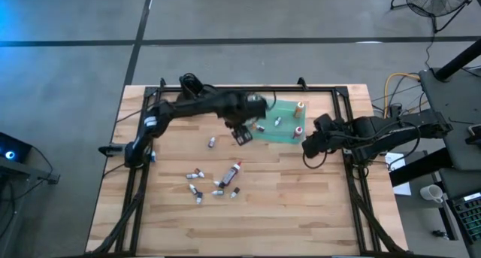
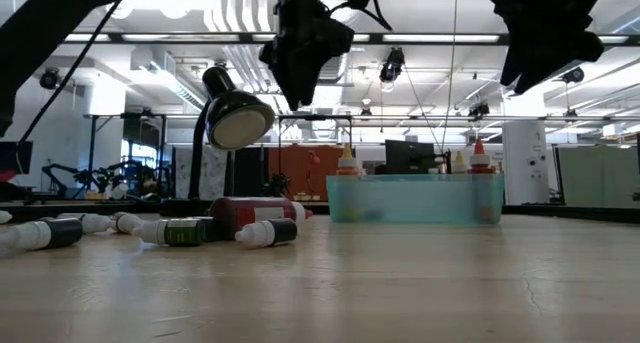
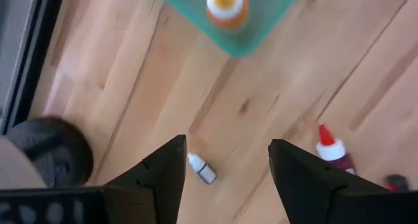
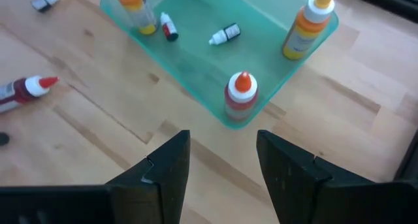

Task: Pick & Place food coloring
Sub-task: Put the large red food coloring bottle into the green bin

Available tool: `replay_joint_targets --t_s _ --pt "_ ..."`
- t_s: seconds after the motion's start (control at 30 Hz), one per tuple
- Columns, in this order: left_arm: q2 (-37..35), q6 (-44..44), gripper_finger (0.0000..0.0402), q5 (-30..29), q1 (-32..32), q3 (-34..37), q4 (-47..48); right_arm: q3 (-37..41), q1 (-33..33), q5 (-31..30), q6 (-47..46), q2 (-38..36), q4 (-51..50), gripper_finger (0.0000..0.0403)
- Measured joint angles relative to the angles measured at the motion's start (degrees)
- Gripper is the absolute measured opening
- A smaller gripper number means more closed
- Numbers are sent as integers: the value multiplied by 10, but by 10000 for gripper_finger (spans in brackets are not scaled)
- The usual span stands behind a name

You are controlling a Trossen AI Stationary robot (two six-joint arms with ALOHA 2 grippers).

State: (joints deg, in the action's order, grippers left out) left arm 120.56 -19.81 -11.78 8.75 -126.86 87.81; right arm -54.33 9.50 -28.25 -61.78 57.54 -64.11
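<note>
Several tiny food coloring bottles lie on their sides on the wooden table point(image 1: 197, 173), point(image 2: 265, 233), next to a larger red bottle point(image 1: 234, 171). One tiny white-and-grey bottle point(image 1: 213, 142) lies apart; the left wrist view shows it point(image 3: 202, 168) on the wood below the gap between my fingers. The teal tray point(image 1: 282, 132) holds three upright orange- and red-capped bottles point(image 4: 240, 96) and two tiny ones lying flat point(image 4: 225, 33). My left gripper point(image 1: 242, 135) point(image 2: 300, 63) hangs open above the table by the tray's left edge. My right gripper point(image 1: 308, 147) point(image 4: 222, 165) is open, raised beside the tray's near right corner.
Black frame rails point(image 1: 353, 175) run along the table's left, right and far sides. A dark rounded object point(image 3: 49, 149) sits near the left edge. The nearest strip of the table point(image 1: 263, 228) is bare wood.
</note>
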Motion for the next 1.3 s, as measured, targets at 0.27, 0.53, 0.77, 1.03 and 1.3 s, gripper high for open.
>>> replay_joint_targets --t_s 0.27,0.53,0.77,1.03,1.3 --pt "-11 -126 190 26 -66 130 -79 5 0 32 32 0 0 169" --pt "-28 -253 190 121 -90 283 -238 10 0 33 40 0 1 169" --pt "-27 -287 190 134 -108 318 -296 11 0 33 41 0 1 169" --pt "-25 -302 190 134 -113 370 -359 11 0 33 35 0 1 169" --pt "-25 -316 190 133 -112 398 -417 11 0 33 23 0 1 169"
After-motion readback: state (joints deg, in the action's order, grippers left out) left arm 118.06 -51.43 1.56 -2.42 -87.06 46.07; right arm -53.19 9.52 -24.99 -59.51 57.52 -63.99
